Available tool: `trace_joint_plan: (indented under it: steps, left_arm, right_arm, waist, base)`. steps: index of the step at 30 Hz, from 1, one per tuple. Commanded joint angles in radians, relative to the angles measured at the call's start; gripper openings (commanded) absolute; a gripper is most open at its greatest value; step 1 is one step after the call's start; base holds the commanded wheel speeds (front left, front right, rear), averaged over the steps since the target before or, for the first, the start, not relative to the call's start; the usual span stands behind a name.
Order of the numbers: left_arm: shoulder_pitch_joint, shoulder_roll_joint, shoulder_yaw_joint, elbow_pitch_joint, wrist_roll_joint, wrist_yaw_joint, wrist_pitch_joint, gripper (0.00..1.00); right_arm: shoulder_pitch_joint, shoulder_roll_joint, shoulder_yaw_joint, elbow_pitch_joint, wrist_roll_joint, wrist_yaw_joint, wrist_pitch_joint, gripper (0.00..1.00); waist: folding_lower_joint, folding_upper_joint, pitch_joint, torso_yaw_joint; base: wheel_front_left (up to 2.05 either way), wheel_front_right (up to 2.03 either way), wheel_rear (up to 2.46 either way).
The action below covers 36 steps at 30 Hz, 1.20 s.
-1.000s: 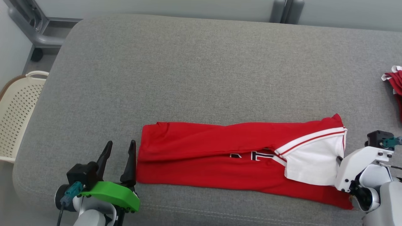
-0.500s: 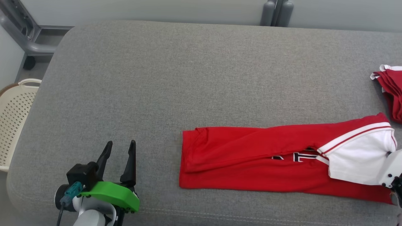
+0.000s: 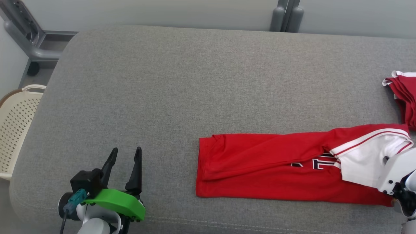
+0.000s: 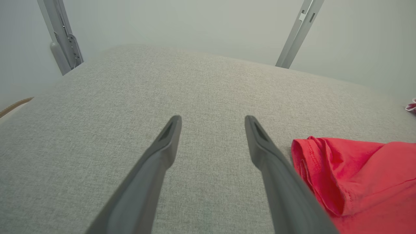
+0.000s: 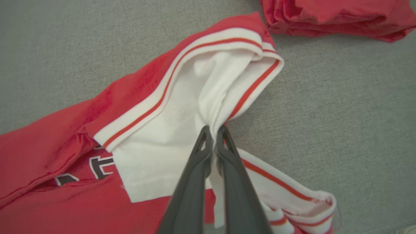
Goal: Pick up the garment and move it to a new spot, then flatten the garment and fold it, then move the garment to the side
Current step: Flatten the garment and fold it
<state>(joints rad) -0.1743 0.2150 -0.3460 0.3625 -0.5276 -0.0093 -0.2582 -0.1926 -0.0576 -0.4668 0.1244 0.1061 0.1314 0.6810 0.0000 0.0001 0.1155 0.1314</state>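
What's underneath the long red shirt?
The red shirt lies flat on the grey cushion. The cushion right beneath it, and anything between its folds, is covered.

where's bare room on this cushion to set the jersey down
Bare: the far half of the grey cushion behind the red jersey, and the strip between left tool and jersey. Crowded: right end, by the right tool and folded red pile.

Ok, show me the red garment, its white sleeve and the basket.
red garment (image 3: 260,175), head view, on its red body.
white sleeve (image 5: 162,139), right wrist view, on the white panel.
basket (image 3: 16,130), head view, on its perforated wall.
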Motion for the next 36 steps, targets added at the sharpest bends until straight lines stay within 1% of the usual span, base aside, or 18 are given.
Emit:
trace_joint_plan:
  steps: [1, 9, 14, 15, 22, 29, 36]
  left_arm:
    - [-0.002, 0.004, 0.003, 0.0, -0.007, -0.003, -0.008, 1.0]
    - [0.008, 0.006, 0.002, 0.009, -0.009, -0.006, -0.007, 1.0]
    - [0.014, 0.004, -0.003, 0.014, -0.01, -0.008, -0.007, 1.0]
    - [0.014, 0.004, -0.003, 0.014, -0.01, -0.008, -0.007, 1.0]
    - [0.014, 0.003, -0.017, 0.015, -0.01, -0.012, -0.004, 1.0]
    - [0.021, 0.005, -0.027, 0.009, -0.013, -0.008, -0.001, 1.0]
    - [0.013, 0.0, -0.036, 0.009, -0.015, -0.009, 0.001, 1.0]
  right_arm:
    - [0.012, -0.001, 0.021, -0.011, 0.018, -0.001, 0.01, 0.0]
    - [0.055, 0.006, 0.231, -0.067, 0.138, -0.001, 0.064, 0.0]
    - [0.04, 0.006, 0.377, -0.048, 0.228, -0.001, 0.066, 0.0]
    - [0.04, 0.006, 0.377, -0.048, 0.228, -0.001, 0.066, 0.0]
    - [-0.018, 0.007, 0.522, 0.042, 0.303, -0.001, 0.034, 0.0]
    - [-0.101, 0.007, 0.633, 0.163, 0.415, -0.001, -0.044, 0.0]
    - [-0.206, 0.006, 0.745, 0.316, 0.517, -0.001, -0.126, 0.0]
  waist:
    - [0.0, -0.0001, -0.003, 0.002]
    - [0.0, -0.0001, -0.025, 0.006]
    - [0.0, -0.0001, -0.038, 0.007]
    - [0.0, -0.0001, -0.038, 0.007]
    - [0.0, -0.0001, -0.052, 0.024]
    - [0.0, -0.0001, -0.053, 0.043]
    - [0.0, -0.0001, -0.043, 0.065]
  base:
    - [0.0, 0.0, 0.0]
    - [0.0, 0.0, 0.0]
    - [0.0, 0.0, 0.0]
    - [0.0, 0.0, 0.0]
    - [0.0, 0.0, 0.0]
    - [0.0, 0.0, 0.0]
    - [0.0, 0.0, 0.0]
